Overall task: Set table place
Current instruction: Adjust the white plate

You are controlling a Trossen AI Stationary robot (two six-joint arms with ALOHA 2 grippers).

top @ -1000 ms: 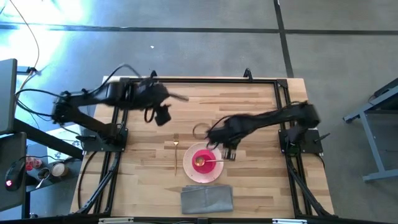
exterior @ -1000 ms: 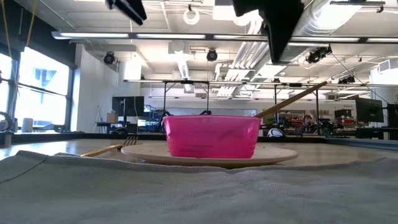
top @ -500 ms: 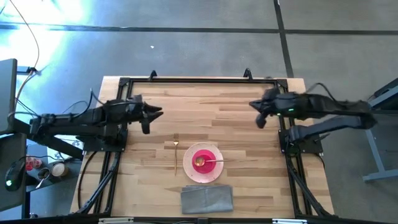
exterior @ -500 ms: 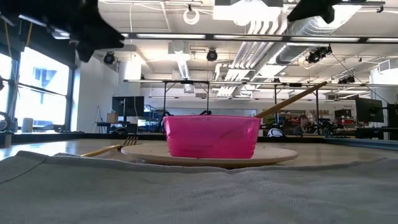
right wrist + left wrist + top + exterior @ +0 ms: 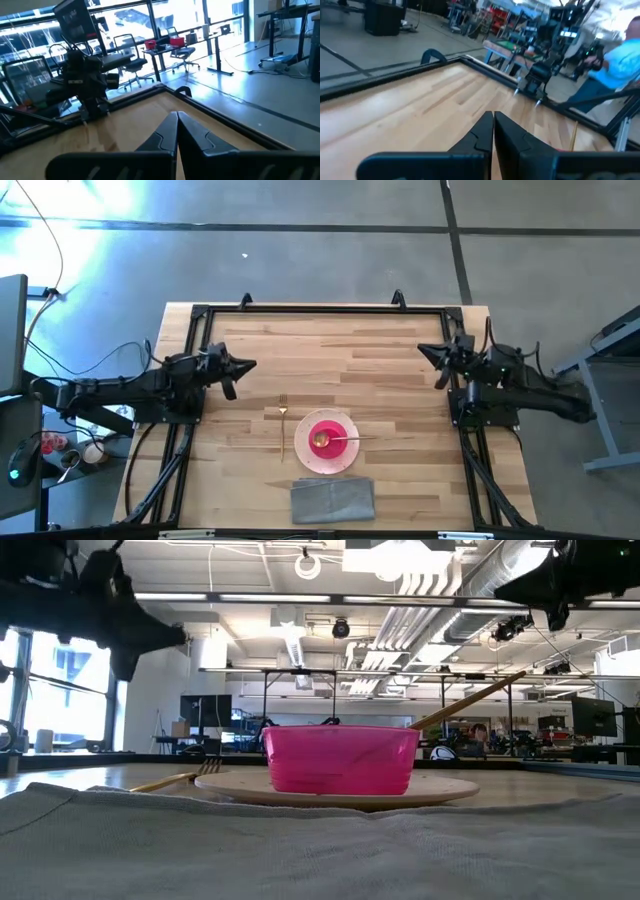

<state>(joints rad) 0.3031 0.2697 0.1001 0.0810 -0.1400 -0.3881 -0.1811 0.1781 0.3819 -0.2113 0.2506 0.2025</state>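
**Two arms parked, place setting looks done**

Both grippers are pulled back to the sides of the table (image 5: 330,340) and pinched closed w/ nothing in them. Left gripper (image 5: 240,366) sits near the left edge, right gripper (image 5: 428,352) near the right edge, both well apart from the setting. Wrist views show each pair of dark fingers pressed together, bare wood in front.

Setting itself is near the front edge, roughly mid-width: plate (image 5: 345,461) w/ the pink bowl (image 5: 326,439) sitting on it, gold spoon (image 5: 340,440) resting in the bowl w/ its handle sticking out over the rim toward the right edge. Fork (image 5: 283,425) lies on the wood just beside the plate, on the left-edge side. Grey folded cloth (image 5: 332,499) is right at the front edge, just in front of the plate.

My read: placing is basically finished, this is the retreat/rest bit. Next move prob calls for nothing more than staying clear. Only nitpick imo is the spoon being in the bowl, not beside the plate, if that matters.
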